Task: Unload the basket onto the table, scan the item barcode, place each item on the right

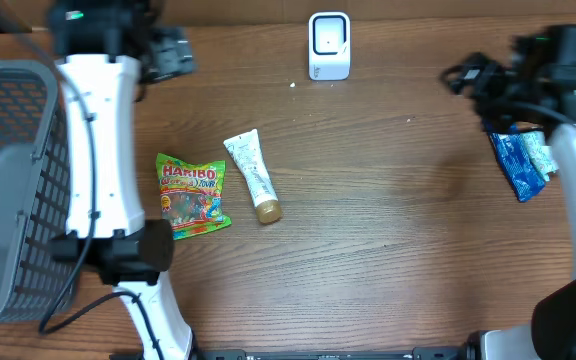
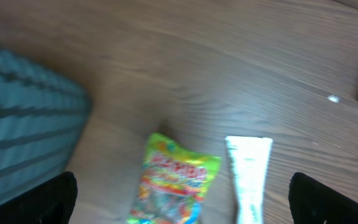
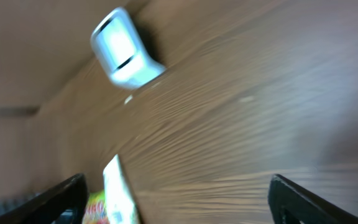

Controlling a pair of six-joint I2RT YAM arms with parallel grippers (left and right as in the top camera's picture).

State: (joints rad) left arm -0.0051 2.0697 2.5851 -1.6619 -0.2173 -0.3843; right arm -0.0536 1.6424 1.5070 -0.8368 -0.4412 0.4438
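Observation:
The white barcode scanner (image 1: 329, 45) stands at the table's far edge and appears again in the right wrist view (image 3: 122, 48). A Haribo gummy bag (image 1: 193, 193) and a white tube (image 1: 253, 178) lie left of centre. A blue packet (image 1: 518, 165) lies flat at the right, partly under my right arm. My left gripper (image 1: 173, 52) hangs open at the far left, high over the gummy bag (image 2: 173, 183) and the tube (image 2: 248, 177), with nothing between its fingers. Right of the scanner and above the packet, my right gripper (image 1: 463, 75) is open and empty too.
A grey mesh basket (image 1: 8, 190) fills the left edge of the table; its wall also shows blurred in the left wrist view (image 2: 23, 118). The left arm's white links run down beside the basket, close to the gummy bag.

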